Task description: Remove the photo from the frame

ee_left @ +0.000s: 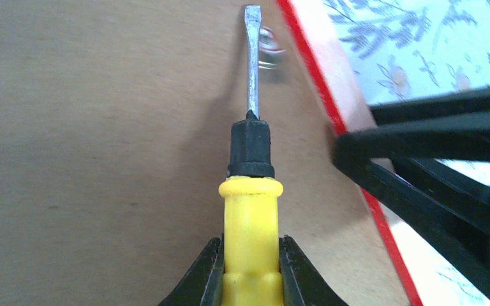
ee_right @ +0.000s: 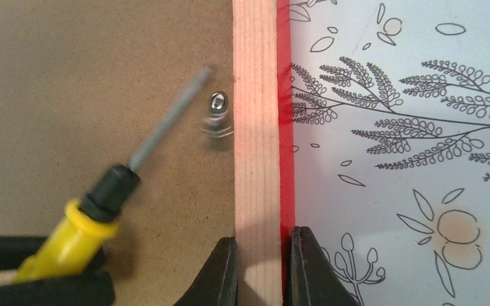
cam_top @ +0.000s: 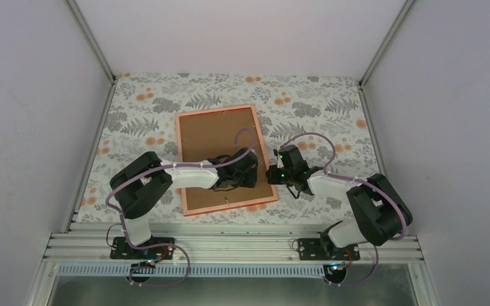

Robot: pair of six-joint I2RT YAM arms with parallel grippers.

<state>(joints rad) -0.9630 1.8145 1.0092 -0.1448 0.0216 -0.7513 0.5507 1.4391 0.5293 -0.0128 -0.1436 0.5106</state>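
Left gripper [ee_left: 251, 268] clamps yellow-handled flat screwdriver [ee_left: 251, 204]; my right gripper [ee_right: 261, 255] pinches thin red frame [ee_right: 255, 115]. Backing-release step: tip must catch silver metal tab [ee_right: 217, 105].

Frame [cam_top: 217, 131]: brown board back, pale wood-grain rim, bright red outer edge. Screwdriver [ee_left: 250, 217] — yellow handle, black collar, grey shaft. Clip [ee_right: 217, 105]: silver. Tablecloth [cam_top: 306, 102] — white ground, grey fern leaves, orange blossoms. Left arm [cam_top: 188, 171], right arm [cam_top: 332, 183]: black and white links, lilac cables.

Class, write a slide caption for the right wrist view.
Right hand grips the frame rim; screwdriver tip beside the metal clip.
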